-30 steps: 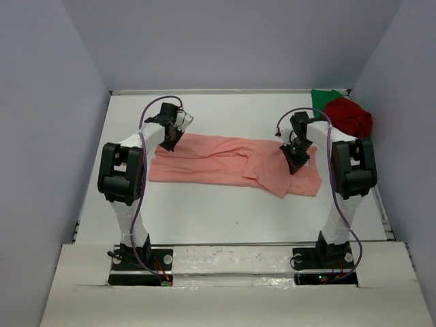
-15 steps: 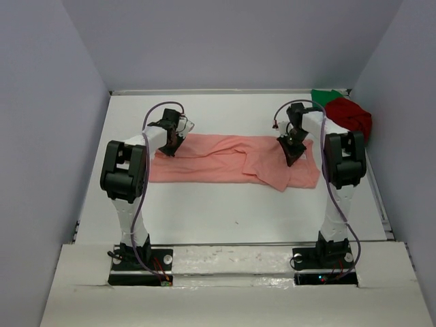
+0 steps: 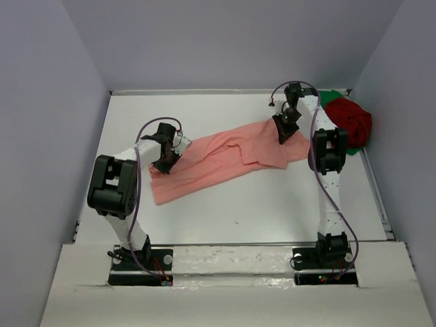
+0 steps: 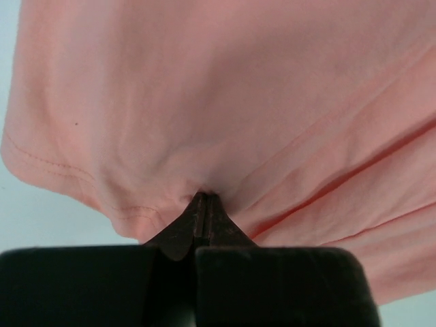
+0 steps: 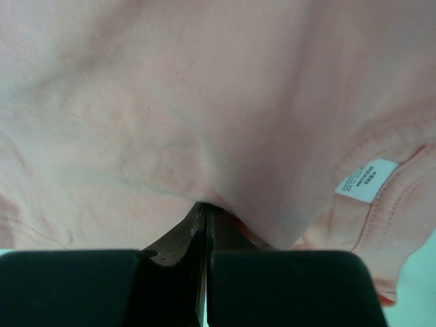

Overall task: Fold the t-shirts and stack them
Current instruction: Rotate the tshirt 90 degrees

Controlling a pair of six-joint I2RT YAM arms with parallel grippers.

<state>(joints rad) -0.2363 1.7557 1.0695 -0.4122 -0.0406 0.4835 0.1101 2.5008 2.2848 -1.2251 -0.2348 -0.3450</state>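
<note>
Diagonally, salmon-pink t-shirt (image 3: 218,161) stretched, left tool (image 3: 164,166) pinching its near-left end, right tool (image 3: 281,136) pinching its far-right end

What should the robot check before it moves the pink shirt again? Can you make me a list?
1. Left end effector shut on the salmon-pink cloth t-shirt: ok.
2. Right end effector shut on the same shirt: ok.
3. Shirt smooth and straight: not ok. It runs slanted across the white table, with wrinkles bunched near the middle.
4. Dark red cloth t-shirt and green cloth t-shirt piled in the far right corner, not gripped: ok.
5. How many layers of cloth each end effector pinches: cannot tell.
</note>
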